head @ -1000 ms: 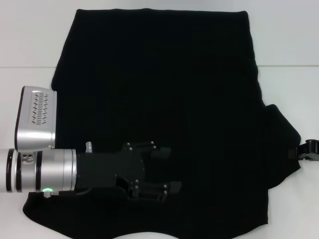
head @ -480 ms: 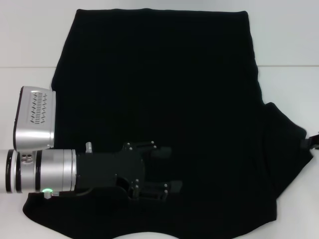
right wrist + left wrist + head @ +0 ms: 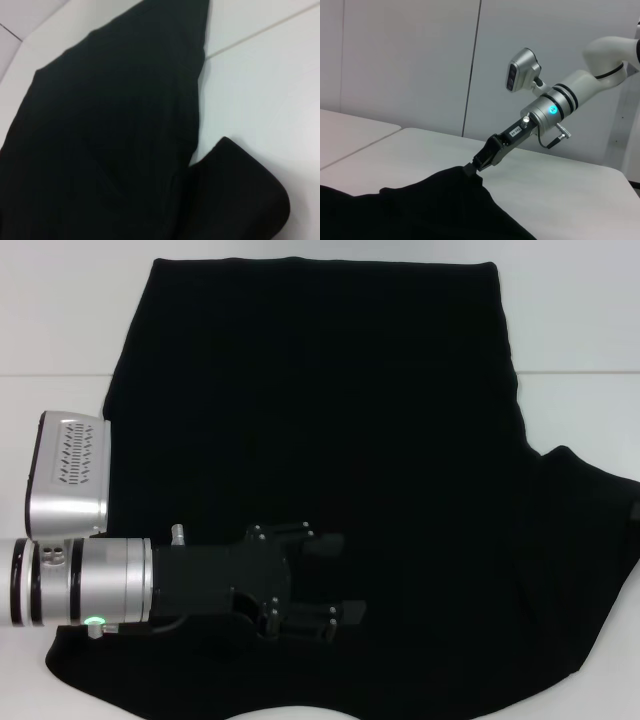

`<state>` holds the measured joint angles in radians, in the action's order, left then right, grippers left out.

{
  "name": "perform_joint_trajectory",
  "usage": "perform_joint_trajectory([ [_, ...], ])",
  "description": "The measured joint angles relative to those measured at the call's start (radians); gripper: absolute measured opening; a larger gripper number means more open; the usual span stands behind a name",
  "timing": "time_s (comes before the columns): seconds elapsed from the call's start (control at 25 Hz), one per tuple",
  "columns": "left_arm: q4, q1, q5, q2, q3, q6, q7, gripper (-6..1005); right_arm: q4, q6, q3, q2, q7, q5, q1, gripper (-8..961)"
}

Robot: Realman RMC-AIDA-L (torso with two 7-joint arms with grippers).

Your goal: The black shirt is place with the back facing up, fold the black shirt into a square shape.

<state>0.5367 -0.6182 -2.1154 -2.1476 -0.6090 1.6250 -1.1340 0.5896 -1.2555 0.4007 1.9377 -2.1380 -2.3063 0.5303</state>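
Observation:
The black shirt (image 3: 330,410) lies spread flat over the white table, plain side up, and fills most of the head view. My left gripper (image 3: 345,578) rests low over the shirt's near left part, open, with nothing between its fingers. In the left wrist view my right gripper (image 3: 472,167) is shut on the tip of the shirt's right sleeve (image 3: 455,177) and holds it a little above the table. The head view shows that sleeve (image 3: 600,510) stretched out to the right edge, where the right gripper is cut off. The shirt (image 3: 110,130) also covers much of the right wrist view.
The white table (image 3: 570,330) shows bare strips on the left, the right and the far side of the shirt. A thin seam (image 3: 580,373) crosses the tabletop. Grey wall panels (image 3: 410,60) stand behind the table.
The right gripper has moved right, out of the head view, drawing the right sleeve outward so it lies wider. The left arm has stayed in place.

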Motion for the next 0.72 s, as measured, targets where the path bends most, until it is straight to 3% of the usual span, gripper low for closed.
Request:
perform_joint_trajectory([
  [0.32, 0.001, 0.0, 0.0, 0.0, 0.0, 0.001, 0.0, 840, 0.004, -0.002, -0.014, 0.018, 0.041, 0.02, -0.023, 27],
  [0.72, 0.002, -0.006, 0.0, 0.0, 0.0, 0.001, -0.014, 840, 0.001, 0.005, -0.021, 0.019, 0.082, 0.075, -0.065, 38],
])
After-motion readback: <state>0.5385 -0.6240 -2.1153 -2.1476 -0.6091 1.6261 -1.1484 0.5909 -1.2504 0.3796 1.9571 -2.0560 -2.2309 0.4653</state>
